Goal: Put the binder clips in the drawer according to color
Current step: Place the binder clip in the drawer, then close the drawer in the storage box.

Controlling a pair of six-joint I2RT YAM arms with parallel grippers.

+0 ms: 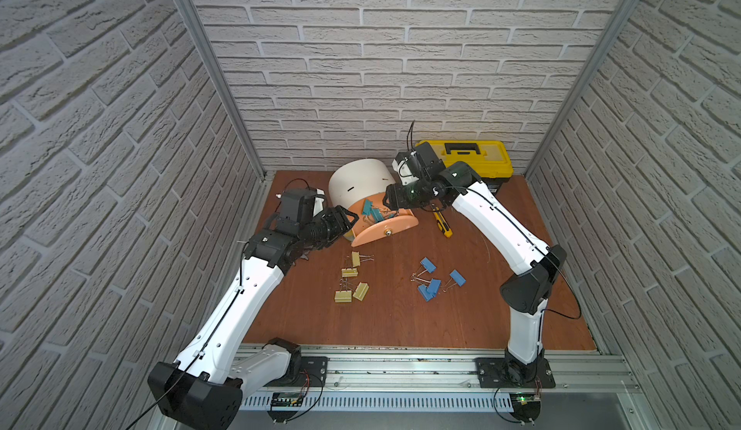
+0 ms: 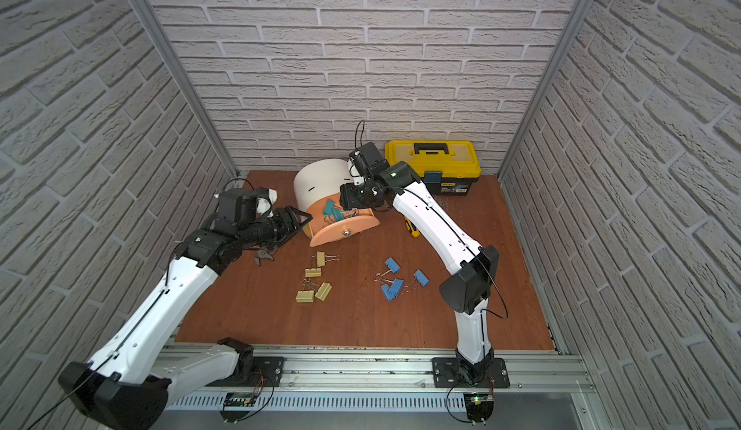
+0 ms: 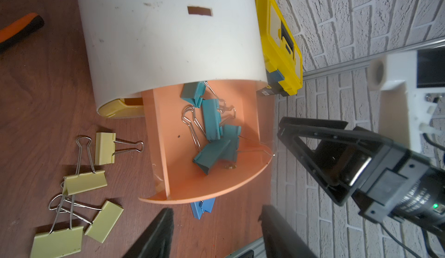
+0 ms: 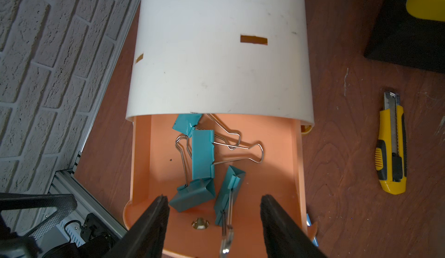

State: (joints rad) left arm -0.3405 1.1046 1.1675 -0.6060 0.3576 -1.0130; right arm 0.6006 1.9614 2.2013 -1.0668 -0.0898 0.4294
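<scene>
Lying on its side on the wooden table (image 1: 401, 319): the white cabinet (image 1: 359, 181), its peach drawer (image 1: 385, 229) pulled out. Resting inside that drawer in a loose heap: four teal clips (image 4: 203, 157), wire handles crossing. Hovering just above the drawer's front end: the right gripper (image 4: 214, 223), jaws spread apart, clasping nothing, one teal clip lying between the fingers (image 4: 149, 223) without touching them. Waiting just beside the drawer's left wall: the left gripper (image 1: 345, 219), jaws parted, empty. Sitting on the table in front of the drawer: four pale yellow clips (image 1: 351, 279) clustered to the left, four blue clips (image 1: 435, 283) to the right, well apart. Lying near the right arm: a yellow knife (image 4: 392, 143). Standing against the back wall: a yellow toolbox (image 2: 433, 163).
</scene>
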